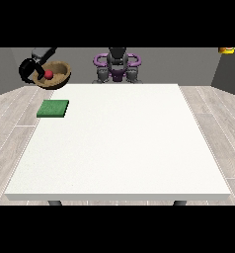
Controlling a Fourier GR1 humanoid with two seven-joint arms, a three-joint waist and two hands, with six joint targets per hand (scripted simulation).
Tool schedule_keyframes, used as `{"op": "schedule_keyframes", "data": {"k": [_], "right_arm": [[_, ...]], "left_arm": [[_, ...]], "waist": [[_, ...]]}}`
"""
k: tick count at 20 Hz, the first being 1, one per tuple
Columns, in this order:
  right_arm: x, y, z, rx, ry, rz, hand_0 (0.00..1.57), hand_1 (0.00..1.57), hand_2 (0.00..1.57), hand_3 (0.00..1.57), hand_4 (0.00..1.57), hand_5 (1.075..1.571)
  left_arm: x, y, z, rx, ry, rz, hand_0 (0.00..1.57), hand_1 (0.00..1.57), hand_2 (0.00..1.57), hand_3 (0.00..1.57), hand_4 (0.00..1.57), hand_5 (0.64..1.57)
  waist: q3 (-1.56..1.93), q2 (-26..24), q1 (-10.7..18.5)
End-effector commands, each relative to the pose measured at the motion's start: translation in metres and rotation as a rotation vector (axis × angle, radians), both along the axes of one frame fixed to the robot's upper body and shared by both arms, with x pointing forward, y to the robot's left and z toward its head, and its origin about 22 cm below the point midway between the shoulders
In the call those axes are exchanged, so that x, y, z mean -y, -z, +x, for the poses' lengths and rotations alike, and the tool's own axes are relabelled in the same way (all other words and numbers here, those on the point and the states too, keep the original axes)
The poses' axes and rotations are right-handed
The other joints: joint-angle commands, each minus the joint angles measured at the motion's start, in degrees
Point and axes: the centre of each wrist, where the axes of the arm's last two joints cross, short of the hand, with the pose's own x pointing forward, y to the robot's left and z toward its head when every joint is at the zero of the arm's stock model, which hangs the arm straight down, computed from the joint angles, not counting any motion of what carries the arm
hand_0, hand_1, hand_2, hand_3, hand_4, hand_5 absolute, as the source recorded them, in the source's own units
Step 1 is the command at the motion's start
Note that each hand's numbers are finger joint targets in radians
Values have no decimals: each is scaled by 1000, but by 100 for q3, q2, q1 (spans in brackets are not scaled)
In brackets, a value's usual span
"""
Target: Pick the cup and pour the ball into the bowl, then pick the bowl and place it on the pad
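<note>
The robot hand (28, 70) at the view's left curls around the rim of the round brown wooden bowl (57, 76), holding it up past the white tabletop's (119, 143) far left corner. A small red ball (49, 74) sits inside the bowl. The flat green square pad (53, 108) lies on the tabletop, near its left edge.

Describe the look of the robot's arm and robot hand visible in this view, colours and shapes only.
Only one robot hand shows, at the view's left: it is black, with curved finger shapes forming a rounded outline. The arm segment above it is grey and blocky with a dark stripe. The torso is dark grey with purple ring-shaped parts at the hips. No cables or markings can be made out.
</note>
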Motion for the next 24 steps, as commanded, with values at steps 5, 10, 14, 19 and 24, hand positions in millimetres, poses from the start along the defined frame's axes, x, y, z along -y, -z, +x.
{"op": "schedule_keyframes", "data": {"k": [5, 10, 14, 19, 24], "right_arm": [[26, -4, 2, 51, 73, 13, 1571, 1571, 1571, 461, 1109, 1567], [7, 3, 18, 93, 55, 97, 1571, 1571, 1571, 444, 1060, 1569], [-2, 8, 28, 124, 75, 144, 1571, 1571, 1571, 537, 1017, 1571], [1, 33, 17, 147, 146, 260, 1571, 1571, 1571, 738, 905, 1569], [36, -9, 17, 136, 246, 126, 1571, 1571, 1571, 1087, 0, 1550]], "left_arm": [[2, -7, -3, 69, 36, 37, 0, 0, 0, 0, 1212, 1555], [-8, -15, -4, 101, 31, 15, 0, 0, 0, 0, 1208, 1553], [7, -2, 3, 115, 34, 21, 0, 0, 0, 0, 1205, 1555], [-12, -14, -10, 127, 14, 34, 0, 0, 0, 0, 1199, 1559], [-10, -26, -11, 135, 36, 57, 0, 0, 0, 0, 1192, 1563]], "waist": [[9, 430, 337], [8, 680, 281], [7, 731, 280], [9, 775, 282], [6, 816, 412]]}}
